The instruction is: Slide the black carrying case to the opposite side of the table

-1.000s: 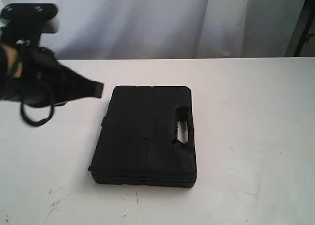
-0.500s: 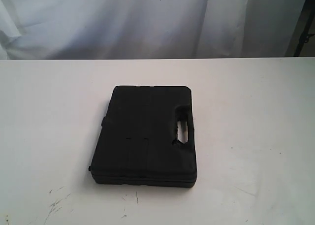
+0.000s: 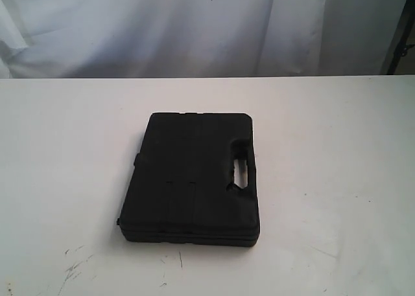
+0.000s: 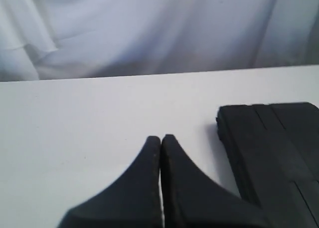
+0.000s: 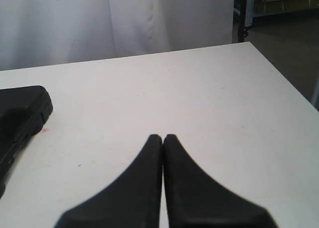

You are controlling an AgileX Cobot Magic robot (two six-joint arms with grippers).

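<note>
The flat black case (image 3: 193,177) lies in the middle of the white table (image 3: 337,147), its oval handle slot toward the right. No arm shows in the exterior view. In the left wrist view my left gripper (image 4: 161,138) is shut with nothing in it, above bare tabletop, and the case (image 4: 279,153) lies off to one side, apart from the fingers. My right gripper (image 5: 162,137) is shut and empty too, over the table (image 5: 199,98), with a corner of the case (image 5: 22,111) off to its side.
A white curtain (image 3: 194,24) hangs behind the table's far edge. Dark scuff marks (image 3: 74,267) lie near the front left. The table's right edge (image 5: 284,83) drops to a dark floor with a metal frame (image 5: 242,13) beyond.
The left arm, which stood at the far left of the exterior view a second ago, has withdrawn out of that view. The case has not moved.
</note>
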